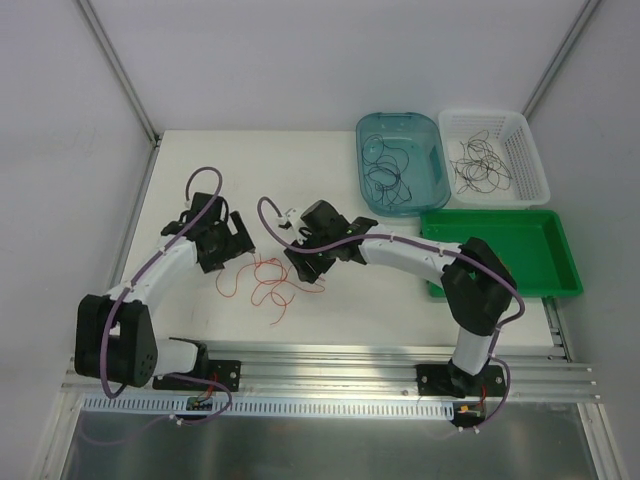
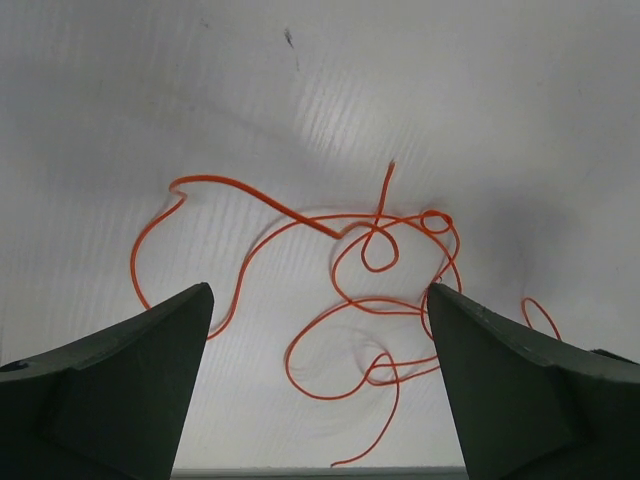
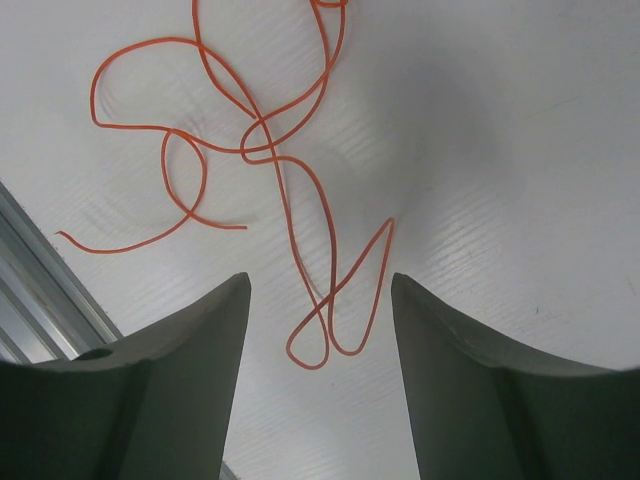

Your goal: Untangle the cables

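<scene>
Two grippers flank tangled orange cables [image 1: 272, 285] on the table [image 1: 390, 312].
The left gripper [image 1: 237, 246] and right gripper [image 1: 300, 264] both spread their fingers wide; the cables lie just left of frame centre.

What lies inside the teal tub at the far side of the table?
Thin dark cables, curled in loose loops, lie inside the teal tub. Nothing covers them, but they are too small to count.

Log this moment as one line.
left gripper open above orange cables | right gripper open above same tangle | orange cables loose on table, ungrasped | dark cables in blue bin, white basket
</scene>
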You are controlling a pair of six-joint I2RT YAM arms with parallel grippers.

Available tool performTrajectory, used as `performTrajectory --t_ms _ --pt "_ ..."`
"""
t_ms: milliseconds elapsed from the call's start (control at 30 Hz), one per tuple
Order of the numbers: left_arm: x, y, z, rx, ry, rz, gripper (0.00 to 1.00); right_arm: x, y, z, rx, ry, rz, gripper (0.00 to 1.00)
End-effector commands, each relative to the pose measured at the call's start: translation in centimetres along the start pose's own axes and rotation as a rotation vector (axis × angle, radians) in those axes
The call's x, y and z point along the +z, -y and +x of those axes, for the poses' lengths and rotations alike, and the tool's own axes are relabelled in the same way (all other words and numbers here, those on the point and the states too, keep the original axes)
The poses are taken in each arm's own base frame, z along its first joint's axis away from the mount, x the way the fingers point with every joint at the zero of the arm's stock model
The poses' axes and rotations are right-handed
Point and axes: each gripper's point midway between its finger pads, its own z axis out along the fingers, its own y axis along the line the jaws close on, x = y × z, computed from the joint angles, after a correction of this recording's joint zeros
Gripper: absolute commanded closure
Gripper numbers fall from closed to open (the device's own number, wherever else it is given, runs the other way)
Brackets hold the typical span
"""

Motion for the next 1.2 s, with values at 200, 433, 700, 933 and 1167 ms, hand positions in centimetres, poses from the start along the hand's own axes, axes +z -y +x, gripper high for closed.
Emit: performTrajectory --t_ms 200,433,700,933,1167 --pt "4.0 -2.1 -0.6 -0.084 0.010 -0.205 0.28 0.7 -0.1 -1.6 -0.070 0.043 -0.014 0.51" --pt "4.3 -4.3 -3.3 -0.077 0.071 -0.305 0.95 -3.5 0.2 -1.1 -0.099 0.082 0.041 0.98" --pt "4.0 -7.9 -6.7 -0.083 0.102 -0.436 1.00 -16.1 3.1 0.5 -0.085 0.157 0.278 0.99" --pt "6.6 -8.8 -4.4 -0.112 -0.007 -0.471 1.00 -29.0 2.7 -0.6 -0.055 0.375 0.364 0.99" --pt "4.2 -7.8 -6.1 -0.103 0.078 -0.421 1.00 -28.1 3.5 0.3 -0.019 0.332 0.397 0.99"
